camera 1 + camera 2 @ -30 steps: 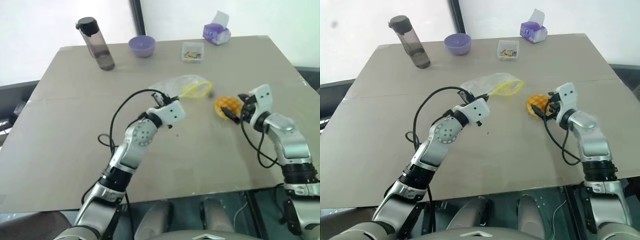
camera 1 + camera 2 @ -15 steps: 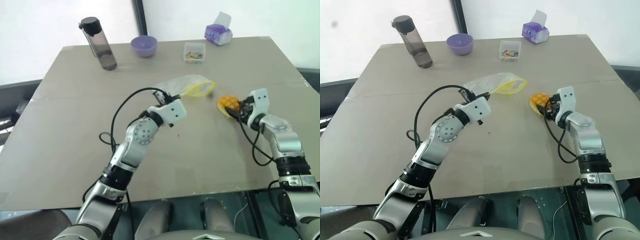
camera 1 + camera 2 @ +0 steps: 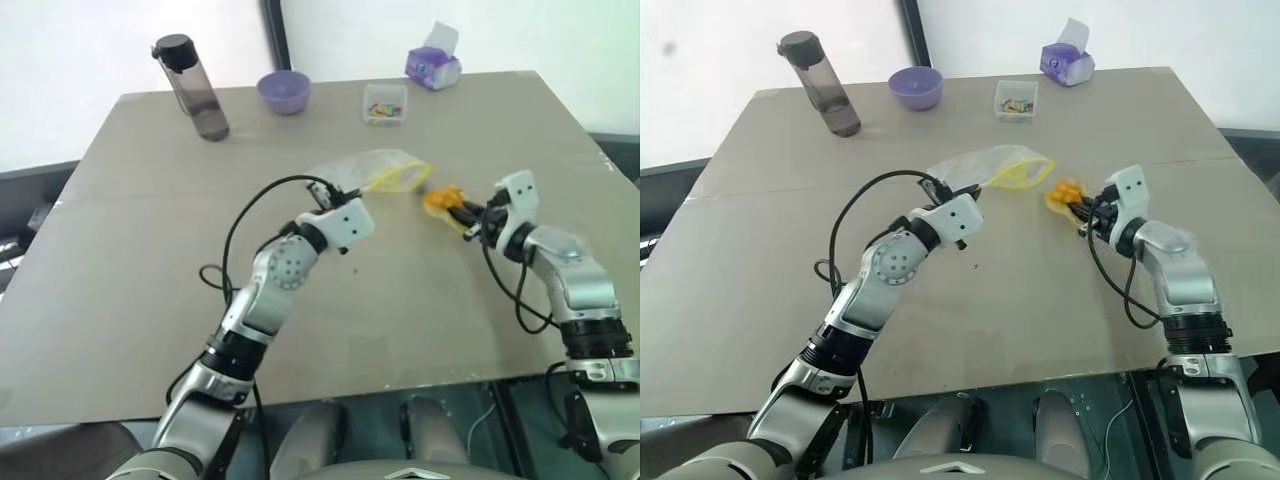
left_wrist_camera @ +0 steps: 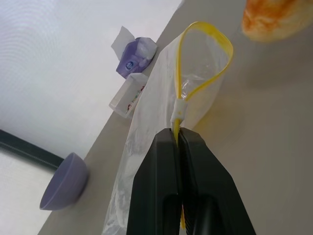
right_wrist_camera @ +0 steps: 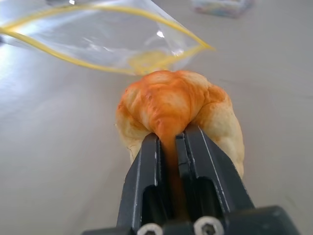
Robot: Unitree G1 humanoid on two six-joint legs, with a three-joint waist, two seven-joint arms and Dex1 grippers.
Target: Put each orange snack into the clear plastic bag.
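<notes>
Right pincer (image 5: 168, 142) pinches the soft bun (image 5: 178, 110) deep — it may tear or slip. Left pincer (image 4: 178, 139) clamps the bag (image 4: 161, 112) mouth narrow — bun could snag.

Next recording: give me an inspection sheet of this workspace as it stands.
Surface: tan table, seam across it.
Job's things: orange snack squeezed in right pincer, near mouth of clear plastic bag; bag mouth open.
Clutter: dark bottle, purple bowl, clear box, tissue pack along far edge.
Grippers: left pincer shut on bag's yellow seal; right pincer shut on snack.
Cables: black cable looping off left arm.
Surroundings: pale wall, dark post.
</notes>
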